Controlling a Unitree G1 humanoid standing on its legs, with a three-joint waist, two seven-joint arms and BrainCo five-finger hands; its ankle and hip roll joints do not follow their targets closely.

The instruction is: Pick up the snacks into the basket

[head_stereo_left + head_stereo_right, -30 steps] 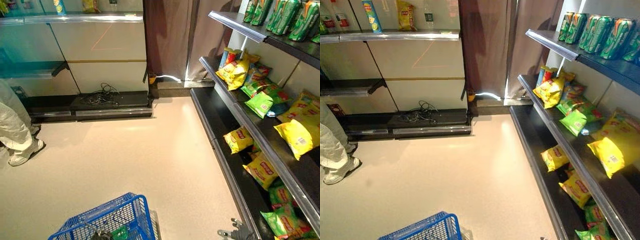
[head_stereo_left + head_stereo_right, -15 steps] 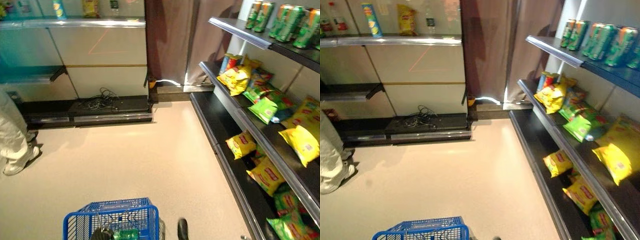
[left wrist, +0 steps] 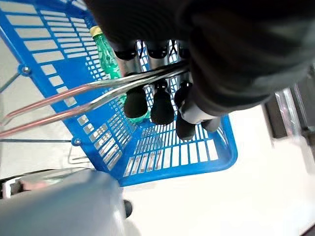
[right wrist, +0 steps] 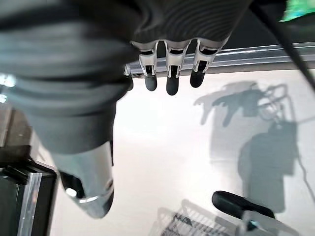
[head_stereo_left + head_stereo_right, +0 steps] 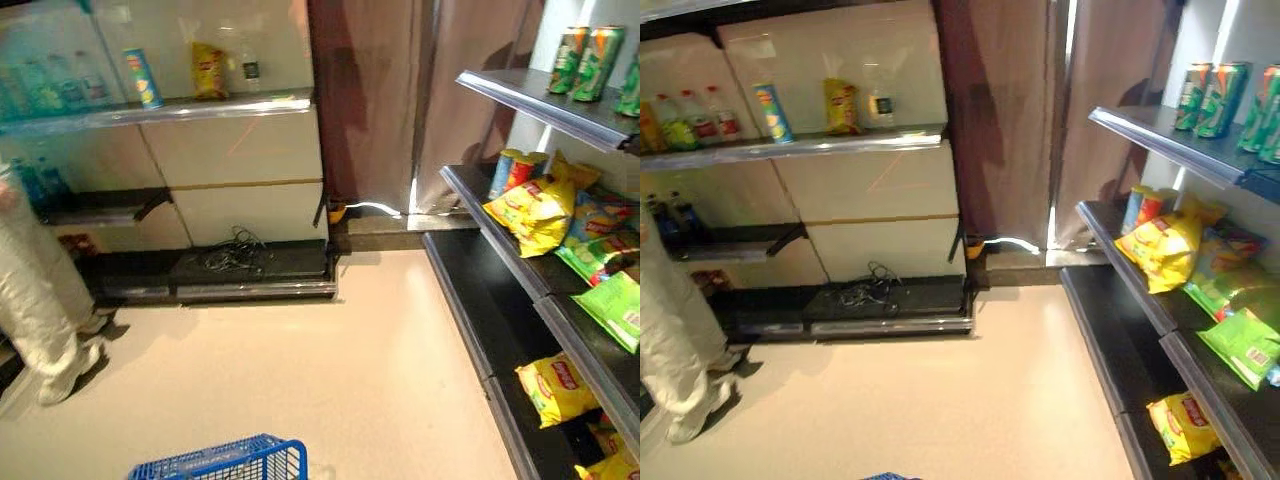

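— Two hands, so where is each one?
— In its own wrist view the left hand (image 3: 162, 93) has its fingers (image 3: 135, 102) curled round the metal handles (image 3: 74, 101) of the blue basket (image 3: 162, 157). The right hand (image 4: 170, 54) hangs over bare floor (image 4: 162, 142), its fingers (image 4: 171, 83) relaxed and holding nothing.

— What is in the basket?
— A green bottle (image 3: 106, 54) lies inside, seen through the blue mesh. I cannot make out any snack bags in there.

— And the snacks?
— On the dark shelving at the robot's right. A yellow bag (image 5: 527, 210) leans on the middle shelf (image 5: 500, 255), just beside two upright tubes (image 5: 512, 170). Green bags (image 5: 615, 310) lie further along that shelf. Another yellow bag (image 5: 557, 375) sits on the lower shelf, with one more at the corner (image 5: 610, 468).

— Anything above them?
— Green cans (image 5: 585, 62) stand in a row on the top shelf.

— Where does the basket show from the head?
— Its blue rim (image 5: 220, 462) sits at the bottom edge of the left eye view, well apart from the snack shelves.

— Who else is there?
— A person's legs in pale trousers (image 5: 40, 300) stand at the left, by a far shelf (image 5: 800, 148) with a tube (image 5: 771, 112), a yellow bag (image 5: 842, 106) and bottles (image 5: 695, 118).
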